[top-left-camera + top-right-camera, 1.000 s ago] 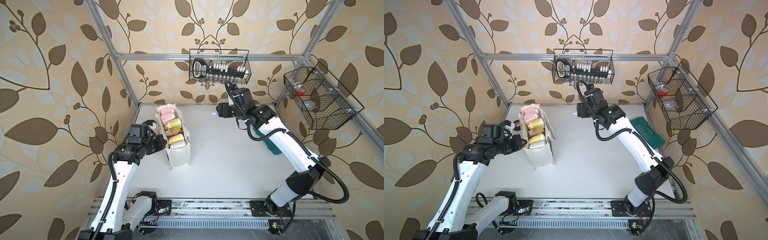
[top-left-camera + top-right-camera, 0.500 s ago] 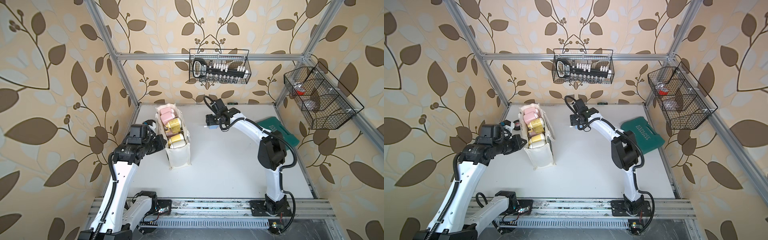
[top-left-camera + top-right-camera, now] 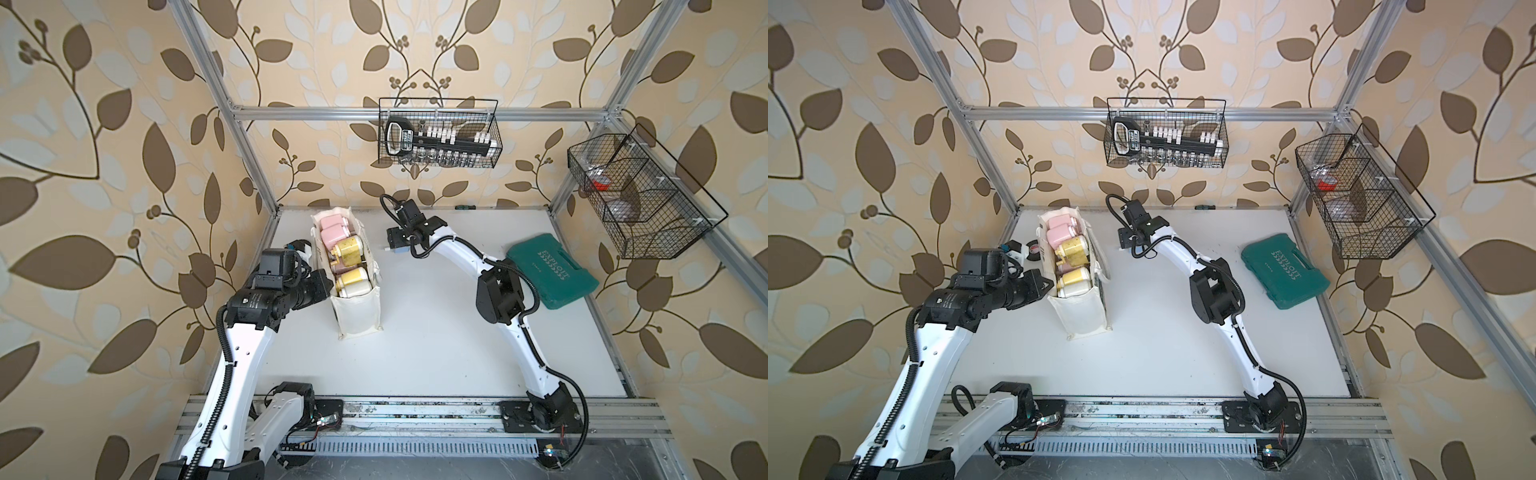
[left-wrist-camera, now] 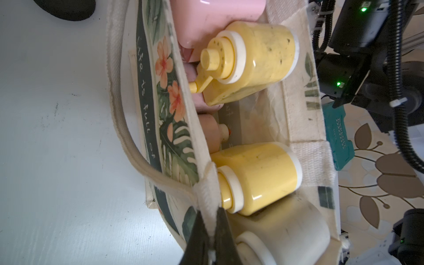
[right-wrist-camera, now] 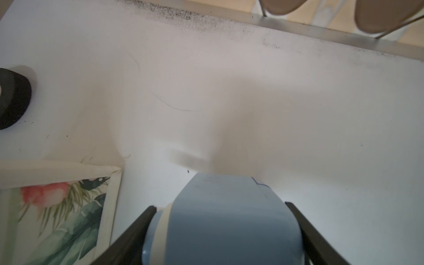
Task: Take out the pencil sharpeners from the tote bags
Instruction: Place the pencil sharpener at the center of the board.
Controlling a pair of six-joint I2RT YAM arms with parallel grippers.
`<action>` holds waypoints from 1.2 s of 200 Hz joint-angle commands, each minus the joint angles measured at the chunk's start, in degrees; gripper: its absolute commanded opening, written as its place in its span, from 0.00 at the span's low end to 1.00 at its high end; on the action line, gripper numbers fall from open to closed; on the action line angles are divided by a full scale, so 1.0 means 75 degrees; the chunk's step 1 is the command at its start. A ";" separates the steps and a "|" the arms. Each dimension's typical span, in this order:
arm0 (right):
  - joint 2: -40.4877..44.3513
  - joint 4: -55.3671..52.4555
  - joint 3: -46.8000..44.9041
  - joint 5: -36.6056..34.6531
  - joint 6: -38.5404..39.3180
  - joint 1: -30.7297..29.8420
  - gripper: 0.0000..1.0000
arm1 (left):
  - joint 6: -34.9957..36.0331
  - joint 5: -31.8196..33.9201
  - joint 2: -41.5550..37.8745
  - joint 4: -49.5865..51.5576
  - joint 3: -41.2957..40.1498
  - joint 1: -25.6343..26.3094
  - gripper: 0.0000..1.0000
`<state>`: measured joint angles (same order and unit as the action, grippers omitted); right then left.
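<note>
A green case (image 3: pixel 550 276) is seen at 3 o'clock of the tote bag (image 3: pixel 359 311). Pink and yellow pencil sharpeners (image 3: pixel 349 251) are packed inside. The bag's rim is pinched by the left gripper (image 4: pixel 210 231); a blue sharpener (image 5: pixel 223 220) is gripped by the right gripper (image 5: pixel 223 229).

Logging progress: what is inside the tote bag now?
The tote bag still holds pink sharpeners, yellow sharpeners and a cream one. A brownish piece shows lower down; anything beneath is covered.
</note>
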<state>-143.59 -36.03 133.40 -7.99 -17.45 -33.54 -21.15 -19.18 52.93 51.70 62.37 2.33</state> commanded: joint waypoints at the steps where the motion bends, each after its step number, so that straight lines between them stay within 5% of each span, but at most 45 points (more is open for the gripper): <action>1: -0.0161 -0.0036 0.0350 -0.0232 0.0284 -0.0061 0.67 | 0.0184 0.0148 -0.0092 0.0173 -0.0072 0.0053 0.00; 125: -0.0677 -0.0200 0.0517 -0.0121 0.0311 -0.0191 0.72 | 0.0191 0.0048 -0.0048 0.0161 -0.0076 0.0053 0.00; 210: -0.0296 -0.0159 0.0429 0.0010 0.0396 -0.0278 0.99 | 0.0191 0.0003 -0.0059 0.0196 -0.0086 0.0053 0.00; 240: 0.0032 -0.0117 0.0389 -0.0022 0.0452 -0.0336 1.00 | 0.0186 0.0014 -0.0073 0.0190 -0.0135 0.0053 0.00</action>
<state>-147.06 -36.97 135.46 -8.34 -14.81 -35.24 -21.15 -19.25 52.93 51.72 62.37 2.33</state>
